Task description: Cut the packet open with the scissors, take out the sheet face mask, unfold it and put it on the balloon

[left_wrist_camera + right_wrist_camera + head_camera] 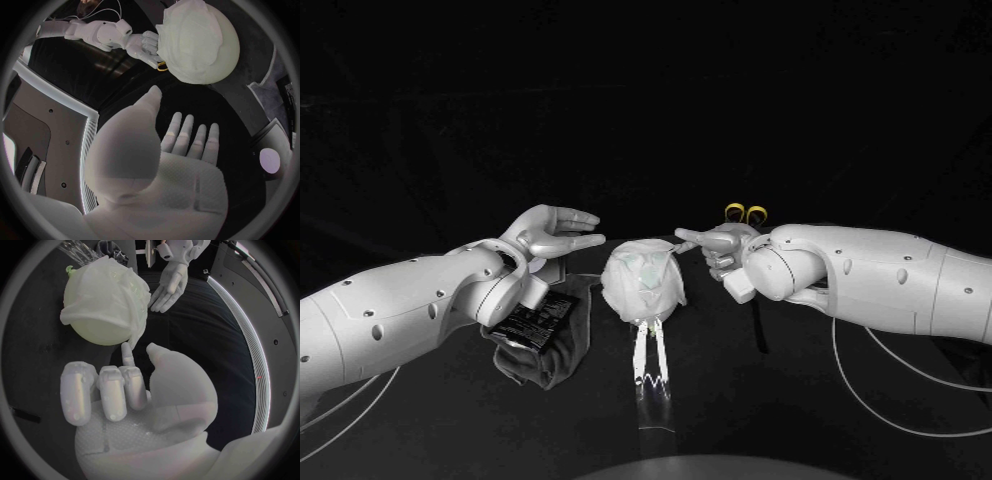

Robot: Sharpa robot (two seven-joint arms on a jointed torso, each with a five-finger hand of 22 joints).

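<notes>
A pale balloon (pixel 640 282) stands on a clear stand (pixel 648 375) in the middle of the table, and a white sheet mask (pixel 646 262) is draped over it. My right hand (pixel 715 246) is at the balloon's right side with most fingers curled in. One straight finger (pixel 127 353) touches the mask's edge on the balloon (pixel 100 310). On the other side my left hand (pixel 554 232) hovers open, palm toward the balloon (pixel 203 42), a little apart from it. The cut black packet (pixel 538 318) lies under my left forearm. Yellow scissors handles (pixel 744 211) show behind my right hand.
A dark crumpled lump (pixel 538 362) lies on the table just in front of the packet. White cables (pixel 877 400) hang from my right arm at the front right.
</notes>
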